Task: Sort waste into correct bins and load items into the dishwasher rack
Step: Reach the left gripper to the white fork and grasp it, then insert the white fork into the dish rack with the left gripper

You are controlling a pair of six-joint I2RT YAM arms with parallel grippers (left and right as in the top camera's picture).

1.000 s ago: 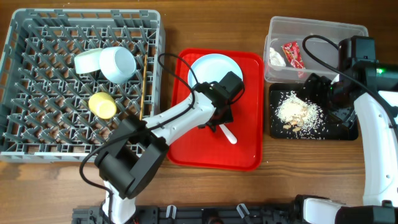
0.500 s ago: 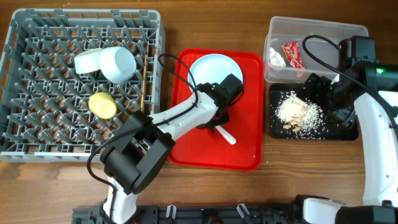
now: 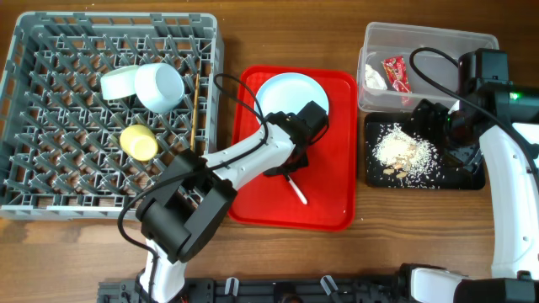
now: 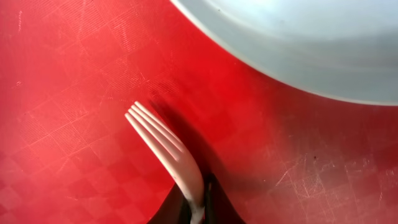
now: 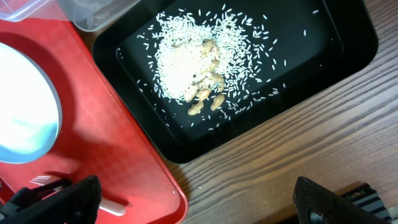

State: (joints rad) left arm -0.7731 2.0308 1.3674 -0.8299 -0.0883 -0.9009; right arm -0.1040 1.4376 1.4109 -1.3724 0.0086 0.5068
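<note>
Left gripper (image 4: 198, 210) pinches the handle of the white fork (image 4: 168, 149) above the red tray (image 3: 328, 210), at 6 o'clock from the plate (image 3: 286, 91). Right gripper (image 5: 199, 204), jaws spread wide and empty, hangs by the black tray (image 5: 348, 37), 3 o'clock from the red tray.

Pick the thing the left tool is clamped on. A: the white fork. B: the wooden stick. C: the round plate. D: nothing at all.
A: in the left wrist view the left tool is shut on the handle of the white fork over the red tray, apart from the plate.
</note>
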